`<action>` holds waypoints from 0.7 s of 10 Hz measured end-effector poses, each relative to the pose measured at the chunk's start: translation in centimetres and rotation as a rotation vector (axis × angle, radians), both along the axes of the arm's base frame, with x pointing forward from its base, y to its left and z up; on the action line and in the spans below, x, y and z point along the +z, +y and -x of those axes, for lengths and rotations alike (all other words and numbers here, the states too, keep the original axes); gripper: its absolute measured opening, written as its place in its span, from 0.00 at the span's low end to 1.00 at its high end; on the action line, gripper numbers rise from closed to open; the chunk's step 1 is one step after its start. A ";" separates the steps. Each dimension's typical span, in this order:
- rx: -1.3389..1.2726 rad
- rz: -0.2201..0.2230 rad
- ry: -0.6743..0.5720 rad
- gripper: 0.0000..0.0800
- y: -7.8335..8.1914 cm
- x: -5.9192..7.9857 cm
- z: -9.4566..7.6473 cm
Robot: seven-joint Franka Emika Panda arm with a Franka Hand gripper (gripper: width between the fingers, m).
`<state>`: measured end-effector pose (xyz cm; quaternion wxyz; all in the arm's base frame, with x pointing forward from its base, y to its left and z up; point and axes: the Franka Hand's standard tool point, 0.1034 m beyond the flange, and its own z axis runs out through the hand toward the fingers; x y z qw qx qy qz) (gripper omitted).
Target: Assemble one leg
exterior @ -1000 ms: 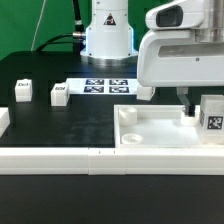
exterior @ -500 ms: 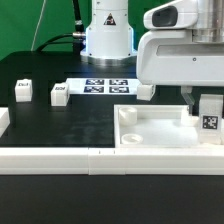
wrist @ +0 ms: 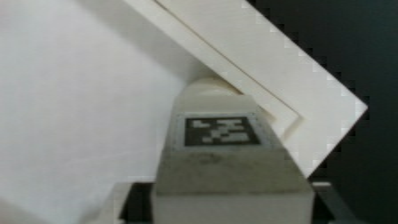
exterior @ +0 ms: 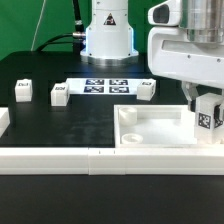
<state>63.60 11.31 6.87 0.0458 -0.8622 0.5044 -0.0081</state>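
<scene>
The gripper holds the leg between its fingers, tag facing out, over the tray's corner on the exterior view's right. Whether the leg touches the tray is unclear.

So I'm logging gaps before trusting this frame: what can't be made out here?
- Gripper, exterior view: its fingers are cut off by the frame edge and partly hidden by the leg, so the grip on the leg is only partly seen.
- Leg's underside, wrist view: hidden by its own body, so seating in the tray is unclear.
- Loose legs, exterior view: tags too small to read.
- Marker board: right end partly hidden by a loose leg.
</scene>
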 end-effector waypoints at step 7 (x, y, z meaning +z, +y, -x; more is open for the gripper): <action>-0.763 -0.067 0.061 0.36 0.4 -0.1 0.2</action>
